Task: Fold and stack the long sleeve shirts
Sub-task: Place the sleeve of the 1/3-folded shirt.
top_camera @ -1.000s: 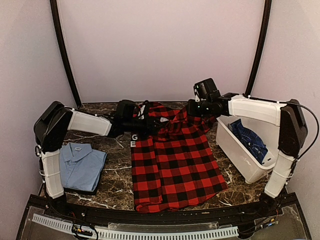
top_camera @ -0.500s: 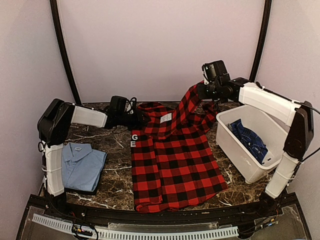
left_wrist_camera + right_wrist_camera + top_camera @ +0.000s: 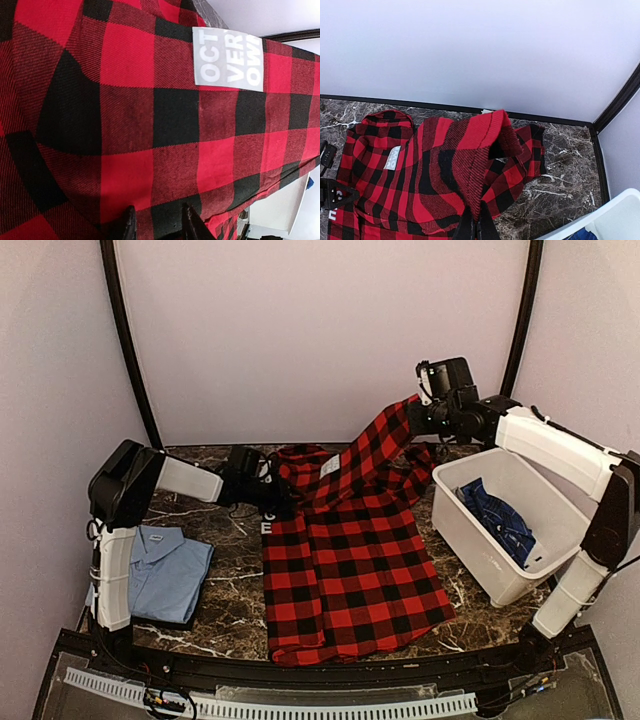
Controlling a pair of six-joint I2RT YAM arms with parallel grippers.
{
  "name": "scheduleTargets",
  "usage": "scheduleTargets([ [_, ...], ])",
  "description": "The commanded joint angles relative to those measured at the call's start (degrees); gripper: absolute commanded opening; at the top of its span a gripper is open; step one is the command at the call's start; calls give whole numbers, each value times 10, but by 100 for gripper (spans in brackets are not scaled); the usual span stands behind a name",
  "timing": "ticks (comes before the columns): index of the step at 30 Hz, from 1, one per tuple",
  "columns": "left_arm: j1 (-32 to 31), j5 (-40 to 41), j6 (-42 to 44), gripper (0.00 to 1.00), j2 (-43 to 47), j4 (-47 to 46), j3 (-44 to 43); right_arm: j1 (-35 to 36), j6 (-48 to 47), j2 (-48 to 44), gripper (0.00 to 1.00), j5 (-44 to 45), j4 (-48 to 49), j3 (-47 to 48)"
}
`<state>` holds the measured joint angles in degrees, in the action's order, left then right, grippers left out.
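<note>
Top external view: a red-and-black checked shirt (image 3: 350, 570) lies spread across the middle of the dark marble worktop (image 3: 230, 610), collar end toward the back wall. The right arm (image 3: 540, 440) reaches in from the right. The right jaws are clenched on the shirt's far right part, holding a strip of it up off the worktop. In the right wrist view that cloth drapes folded from the pinched tips.

The left arm (image 3: 185, 480) lies low at the shirt's far left corner. In the left wrist view the left jaws stand a little apart with checked cloth between them, and whether they pinch it cannot be told.

A pale neck label (image 3: 227, 59) sits below the collar, with cut-off white lettering that reads "OCT", "VER", "OW". A white letter "E" (image 3: 265, 528) shows just beside the shirt's left edge.

A folded light blue shirt (image 3: 165, 575) lies at the near left. A dark blue shirt (image 3: 500, 520) sits in a white bin (image 3: 470, 550) on the right.
</note>
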<state>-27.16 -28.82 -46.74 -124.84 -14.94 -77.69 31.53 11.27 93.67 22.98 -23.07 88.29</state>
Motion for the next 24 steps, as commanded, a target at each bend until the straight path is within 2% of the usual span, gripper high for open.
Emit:
scheduleTargets([
  [1, -6, -20, -5, 30, -12, -4, -12, -2, 11, -32, 0, -19, 44, -35],
  [8, -11, -39, -17, 28, -2, -9, -4, 1, 12, -25, 0, -69, 68, -50],
  [24, -35, -35, -24, 26, 10, -25, 17, 8, 6, -13, 0, -90, 62, -21],
])
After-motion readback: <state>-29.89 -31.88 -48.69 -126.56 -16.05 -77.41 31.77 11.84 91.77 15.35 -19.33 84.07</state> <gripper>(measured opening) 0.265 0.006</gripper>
